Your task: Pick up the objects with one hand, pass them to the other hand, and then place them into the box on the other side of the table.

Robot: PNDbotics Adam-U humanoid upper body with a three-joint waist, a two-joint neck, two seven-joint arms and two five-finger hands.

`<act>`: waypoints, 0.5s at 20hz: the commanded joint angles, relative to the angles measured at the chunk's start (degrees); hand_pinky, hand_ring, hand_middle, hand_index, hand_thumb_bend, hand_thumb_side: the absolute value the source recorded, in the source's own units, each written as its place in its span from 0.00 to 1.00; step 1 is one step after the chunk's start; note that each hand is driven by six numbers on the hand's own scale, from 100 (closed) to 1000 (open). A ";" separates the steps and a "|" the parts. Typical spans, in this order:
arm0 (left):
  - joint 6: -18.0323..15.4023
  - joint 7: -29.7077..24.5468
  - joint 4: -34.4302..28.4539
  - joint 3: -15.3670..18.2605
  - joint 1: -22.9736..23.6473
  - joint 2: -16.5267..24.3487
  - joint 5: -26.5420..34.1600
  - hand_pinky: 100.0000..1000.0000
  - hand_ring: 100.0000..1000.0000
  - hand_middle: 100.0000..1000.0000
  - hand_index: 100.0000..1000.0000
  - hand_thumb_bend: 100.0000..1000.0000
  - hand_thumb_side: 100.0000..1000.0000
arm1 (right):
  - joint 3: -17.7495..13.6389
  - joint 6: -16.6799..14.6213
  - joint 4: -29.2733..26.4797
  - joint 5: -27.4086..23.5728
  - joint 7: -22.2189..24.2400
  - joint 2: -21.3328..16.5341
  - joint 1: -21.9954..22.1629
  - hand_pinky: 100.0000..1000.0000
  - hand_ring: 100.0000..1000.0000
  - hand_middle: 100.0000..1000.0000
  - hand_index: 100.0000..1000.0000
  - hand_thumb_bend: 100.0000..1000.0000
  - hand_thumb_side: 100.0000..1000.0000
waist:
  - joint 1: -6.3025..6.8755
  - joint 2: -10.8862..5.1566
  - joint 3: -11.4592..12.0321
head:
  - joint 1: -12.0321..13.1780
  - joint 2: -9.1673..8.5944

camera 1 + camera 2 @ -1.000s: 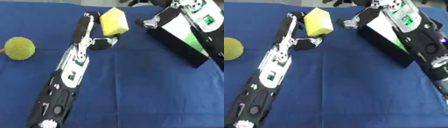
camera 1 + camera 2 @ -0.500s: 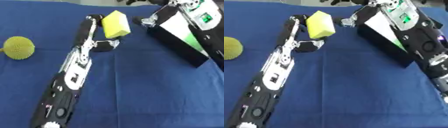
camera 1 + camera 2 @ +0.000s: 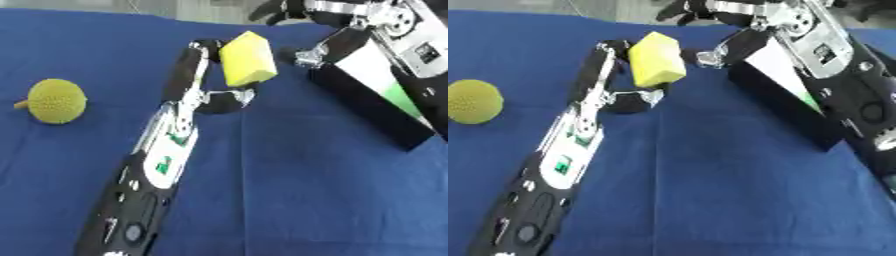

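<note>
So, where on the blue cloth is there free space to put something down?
Bare cloth lies between the left arm and the black box, down to the near edge, and near-left below the yellow bumpy ball. Crowded: the far middle, where the left robot hand holds the yellow sponge beside the right robot hand.

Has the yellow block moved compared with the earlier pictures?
Yes. The yellow block, held in the left hand, has moved toward the black box; the gap between them is smaller now.
</note>
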 commanded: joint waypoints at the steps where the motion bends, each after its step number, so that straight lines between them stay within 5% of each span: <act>1: 0.01 0.14 -2.38 -0.39 -0.74 -0.43 0.49 0.55 0.61 0.45 0.49 0.17 0.12 | -0.13 -9.93 -0.45 0.60 9.53 -0.61 -0.83 0.92 1.00 0.92 0.95 0.10 0.38 | -0.81 -0.26 -0.07 | 0.70 -0.76; 10: -0.23 -0.59 -5.70 -1.48 -0.57 -0.41 2.35 0.55 0.61 0.45 0.50 0.19 0.19 | 0.03 -10.62 0.45 1.58 9.53 -0.34 -0.65 0.93 1.00 0.92 0.95 0.09 0.39 | -0.82 -0.04 -0.20 | 0.61 -0.45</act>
